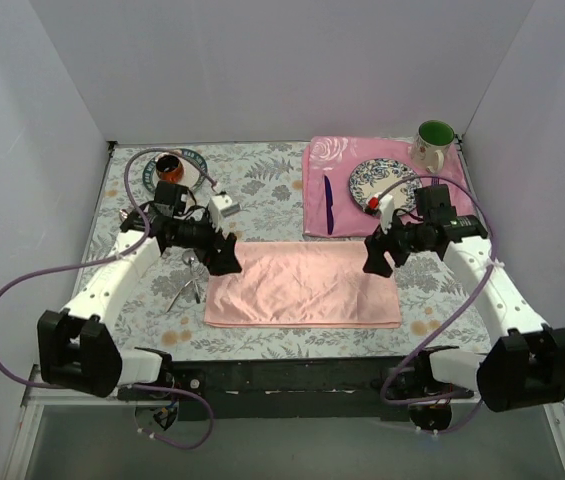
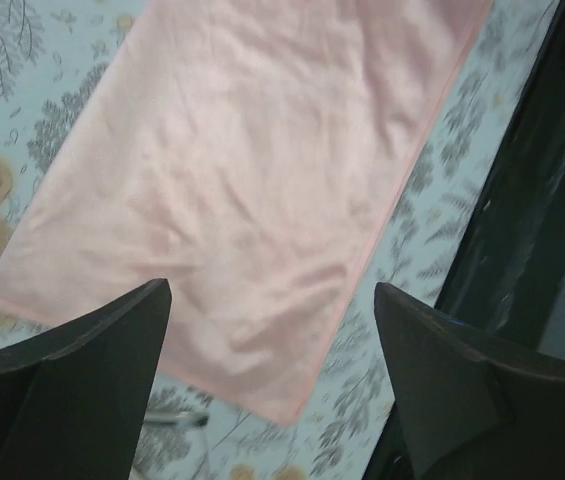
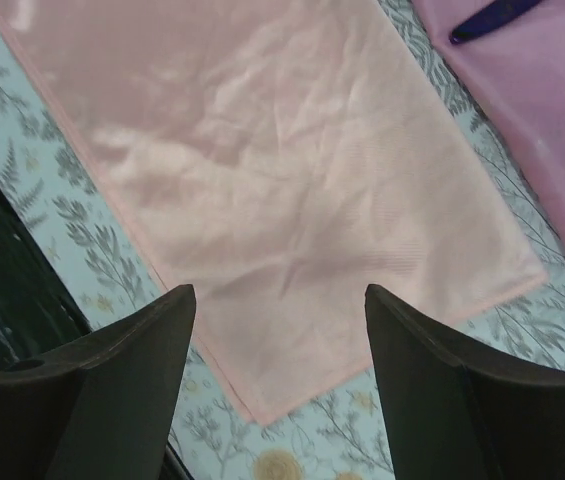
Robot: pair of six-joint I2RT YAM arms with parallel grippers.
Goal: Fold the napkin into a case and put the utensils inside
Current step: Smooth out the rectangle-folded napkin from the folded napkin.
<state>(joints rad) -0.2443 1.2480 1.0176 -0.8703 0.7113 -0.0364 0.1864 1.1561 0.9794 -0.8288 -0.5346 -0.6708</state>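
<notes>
The pink napkin [image 1: 304, 284] lies flat. The left fingers [image 2: 92, 380] and right fingers [image 3: 102, 380] spread wide over its ends, holding nothing.

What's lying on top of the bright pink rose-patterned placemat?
A purple knife and a blue-patterned round plate lie on the pink rose-patterned placemat. The right arm covers the plate's near side, so anything there is hidden.

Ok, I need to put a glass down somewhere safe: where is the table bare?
Widest bare patch: the back middle of the table, between the left plate and the rose placemat, behind the napkin. A thin strip runs along the napkin's near edge. Crowded: the placemat's right half, and the utensils left of the napkin.
</notes>
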